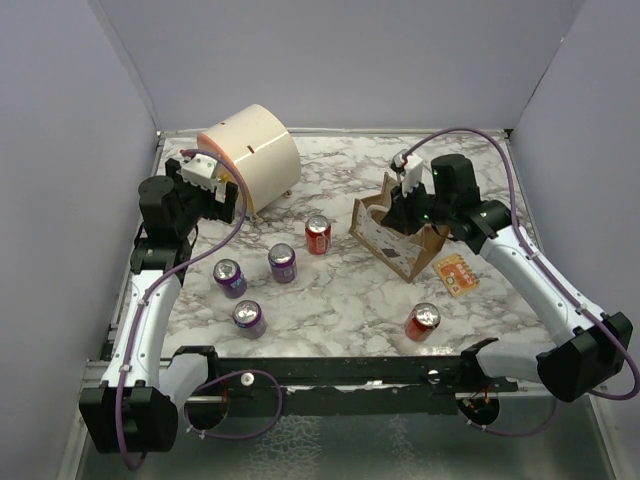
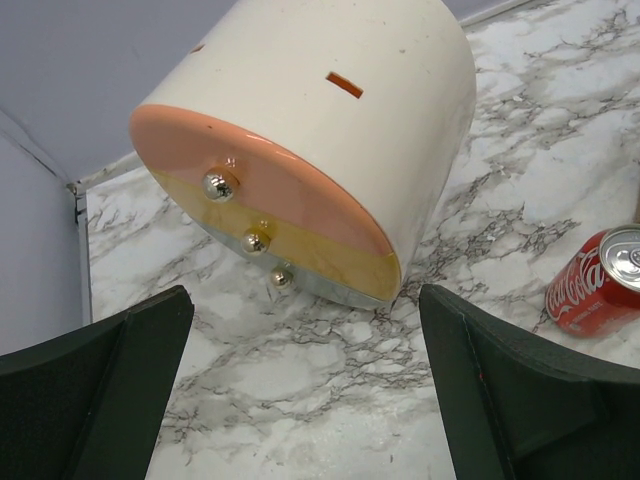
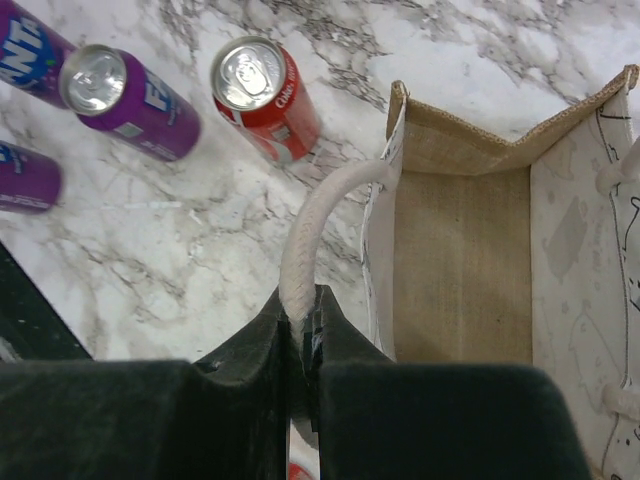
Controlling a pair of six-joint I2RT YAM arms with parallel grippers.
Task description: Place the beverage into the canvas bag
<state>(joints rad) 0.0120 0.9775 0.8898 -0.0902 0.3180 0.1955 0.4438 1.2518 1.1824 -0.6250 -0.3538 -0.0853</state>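
The canvas bag (image 3: 462, 262) stands open just beyond my right claw (image 3: 301, 322). Past my fingers I see its woven wall and floor and its white printed sides; its near part is hidden behind them. That claw is pinched tight on one whitish rope handle (image 3: 312, 215), which arches up from the bag's rim into my closed fingertips. My right arm reaches forward over the table (image 1: 330, 300), wrist bent down above the bag. To that claw's left, clear of the bag, a red cola can (image 3: 266, 97) stands upright, with three purple cans (image 3: 130, 102) further left. A second red can (image 1: 422, 322) and a small orange packet (image 1: 455, 273) sit back toward my bases. My left claw (image 2: 305, 310) hangs wide, fingers far apart and holding nothing, pointed at the big cream cylinder (image 2: 330, 120). The cylinder lies on its side straight ahead, its pink and yellow end with three shiny knobs facing that claw. I cannot tell what it contains. The red cola can shows again off to that claw's right.
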